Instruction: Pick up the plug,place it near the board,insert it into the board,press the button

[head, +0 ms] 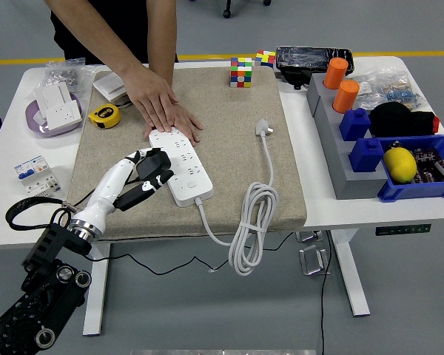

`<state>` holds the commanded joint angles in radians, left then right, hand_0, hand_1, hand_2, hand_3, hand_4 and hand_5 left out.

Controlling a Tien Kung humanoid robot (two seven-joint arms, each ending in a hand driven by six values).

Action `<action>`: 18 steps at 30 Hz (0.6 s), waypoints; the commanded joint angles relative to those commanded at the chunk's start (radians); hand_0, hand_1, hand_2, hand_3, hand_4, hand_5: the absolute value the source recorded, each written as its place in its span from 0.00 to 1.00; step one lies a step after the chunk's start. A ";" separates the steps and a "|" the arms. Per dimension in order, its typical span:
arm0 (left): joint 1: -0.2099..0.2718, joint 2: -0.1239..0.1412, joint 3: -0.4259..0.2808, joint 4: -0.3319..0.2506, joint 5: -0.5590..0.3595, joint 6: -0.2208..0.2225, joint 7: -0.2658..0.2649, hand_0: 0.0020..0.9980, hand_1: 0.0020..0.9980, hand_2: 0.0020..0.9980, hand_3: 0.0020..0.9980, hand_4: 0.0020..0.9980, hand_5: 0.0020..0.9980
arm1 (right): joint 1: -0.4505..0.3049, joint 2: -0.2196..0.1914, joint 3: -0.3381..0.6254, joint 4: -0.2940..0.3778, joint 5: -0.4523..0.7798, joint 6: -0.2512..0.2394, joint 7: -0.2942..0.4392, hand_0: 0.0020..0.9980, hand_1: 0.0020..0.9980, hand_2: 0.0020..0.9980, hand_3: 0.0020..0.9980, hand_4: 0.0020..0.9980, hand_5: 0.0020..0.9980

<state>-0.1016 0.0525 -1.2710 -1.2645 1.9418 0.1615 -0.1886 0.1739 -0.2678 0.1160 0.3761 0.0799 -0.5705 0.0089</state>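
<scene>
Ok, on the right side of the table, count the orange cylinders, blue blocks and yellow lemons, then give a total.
Orange cylinders: 2
Blue blocks: 2
Yellow lemons: 1
Total: 5

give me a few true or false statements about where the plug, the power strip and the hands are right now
1. The robot's left hand holds the black plug adapter at the left edge of the white power strip. True.
2. A person's hand presses flat on the strip's far end. True.
3. The strip's own white plug is pushed into a socket. False: it lies loose on the beige mat.
4. The yellow tape measure sits on the blue bin. False: it sits at the mat's far left edge.
5. The robot's right hand rests on the strip. False: it is out of view.
</scene>
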 joint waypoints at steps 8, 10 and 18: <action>0.004 0.002 0.004 0.008 0.009 0.009 -0.001 0.90 0.91 0.84 0.84 1.00 1.00 | -0.010 -0.004 0.010 0.005 0.038 -0.024 0.062 0.81 0.77 0.75 0.77 1.00 1.00; 0.005 0.003 0.005 0.013 0.015 0.010 0.007 0.90 0.91 0.84 0.84 1.00 1.00 | -0.008 -0.004 0.002 0.003 0.038 -0.022 0.057 0.81 0.77 0.75 0.77 1.00 1.00; 0.001 0.000 0.002 0.034 0.036 0.009 0.017 0.90 0.91 0.84 0.84 1.00 1.00 | -0.008 -0.003 -0.001 0.001 0.031 -0.004 0.034 0.82 0.77 0.75 0.77 1.00 1.00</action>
<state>-0.1006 0.0523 -1.2692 -1.2303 1.9778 0.1707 -0.1720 0.1663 -0.2707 0.1145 0.3769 0.1112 -0.5741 0.0426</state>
